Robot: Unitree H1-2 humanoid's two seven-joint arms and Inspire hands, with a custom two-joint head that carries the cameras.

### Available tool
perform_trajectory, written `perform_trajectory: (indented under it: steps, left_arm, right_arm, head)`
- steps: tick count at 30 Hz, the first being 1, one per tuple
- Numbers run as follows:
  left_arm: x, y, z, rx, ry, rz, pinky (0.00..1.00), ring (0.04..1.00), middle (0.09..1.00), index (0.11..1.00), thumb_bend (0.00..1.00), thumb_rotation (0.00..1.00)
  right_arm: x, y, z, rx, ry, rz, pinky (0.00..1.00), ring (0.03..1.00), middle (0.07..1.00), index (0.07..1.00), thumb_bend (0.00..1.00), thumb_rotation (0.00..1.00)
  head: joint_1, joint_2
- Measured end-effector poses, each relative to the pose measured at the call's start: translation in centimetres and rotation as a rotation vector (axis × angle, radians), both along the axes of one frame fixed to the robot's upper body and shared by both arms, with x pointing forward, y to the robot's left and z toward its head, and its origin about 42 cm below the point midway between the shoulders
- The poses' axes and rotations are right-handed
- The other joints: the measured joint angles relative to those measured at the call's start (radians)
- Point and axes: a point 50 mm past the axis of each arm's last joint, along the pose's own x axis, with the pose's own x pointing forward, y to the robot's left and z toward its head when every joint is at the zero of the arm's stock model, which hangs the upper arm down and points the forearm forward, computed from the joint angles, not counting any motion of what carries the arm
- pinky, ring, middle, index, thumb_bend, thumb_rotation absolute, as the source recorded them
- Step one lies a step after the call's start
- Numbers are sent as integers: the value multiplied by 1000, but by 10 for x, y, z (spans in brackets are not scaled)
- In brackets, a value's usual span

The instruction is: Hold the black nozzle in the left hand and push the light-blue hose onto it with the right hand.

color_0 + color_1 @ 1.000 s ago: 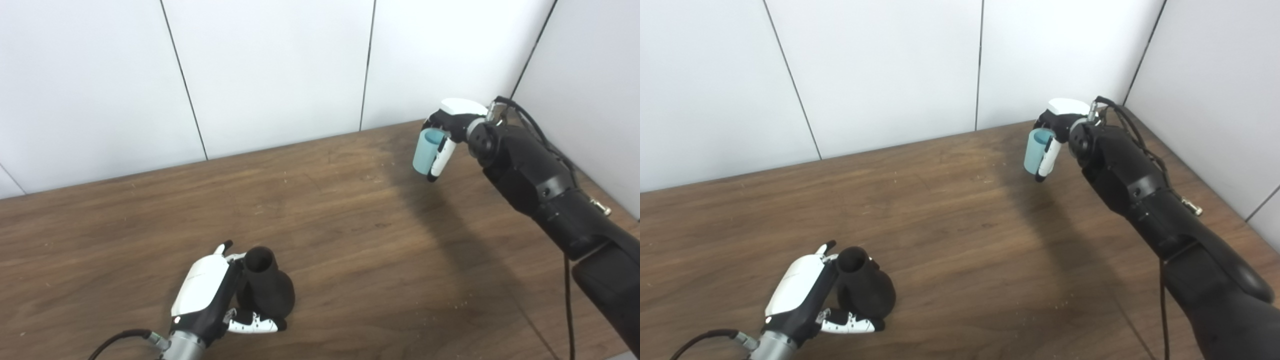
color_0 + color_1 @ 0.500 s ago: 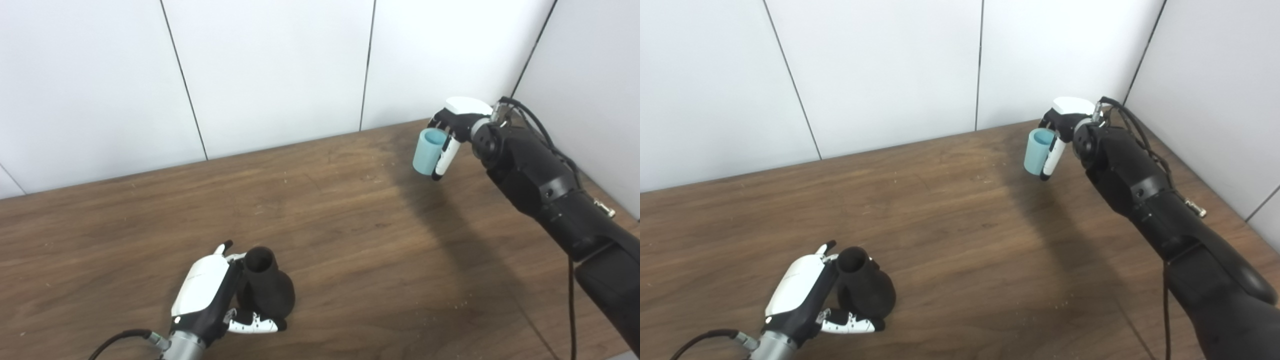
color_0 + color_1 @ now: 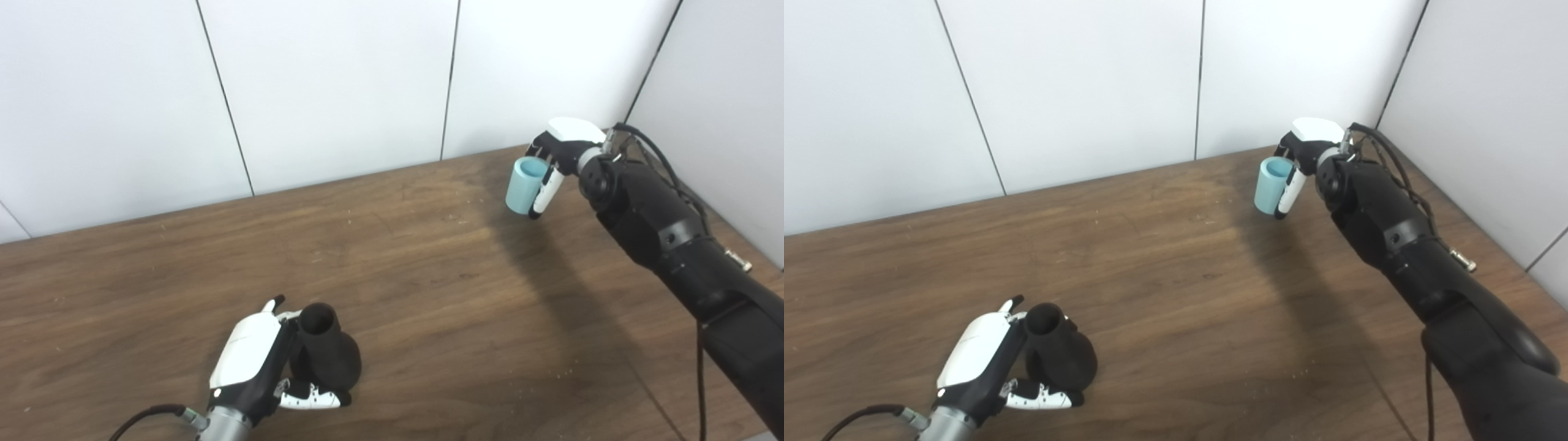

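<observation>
Two hands busy | left hand still wrapped around black nozzle standing on table | right hand not yet gripping light-blue hose near far corner, only slightly shifted | parts remain well apart; joining not started.

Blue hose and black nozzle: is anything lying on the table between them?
Nothing. Both eye views show only bare wooden table between the light-blue hose and the black nozzle.
</observation>
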Motion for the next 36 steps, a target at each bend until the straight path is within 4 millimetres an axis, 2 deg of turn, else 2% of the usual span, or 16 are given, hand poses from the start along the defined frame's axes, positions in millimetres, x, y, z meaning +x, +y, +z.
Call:
perform_trajectory:
  steps: [15, 31, 36]
  left_arm:
    - [0, 0, 1, 5, 2, -4, 1000, 721, 508, 474, 521, 0]
    - [0, 0, 2, -1, 17, 0, 1000, 729, 509, 479, 523, 0]
    - [0, 0, 2, -2, 20, 2, 1000, 730, 508, 479, 523, 0]
  right_arm:
    - [0, 1, -1, 1, 8, 4, 615, 655, 695, 684, 880, 29]
    - [2, 9, -12, -11, 36, 28, 636, 667, 690, 684, 857, 46]
    - [2, 9, -13, -21, 34, 30, 600, 642, 666, 672, 846, 21]
  head:
    - [3, 6]
    - [6, 15]
    - [9, 17]
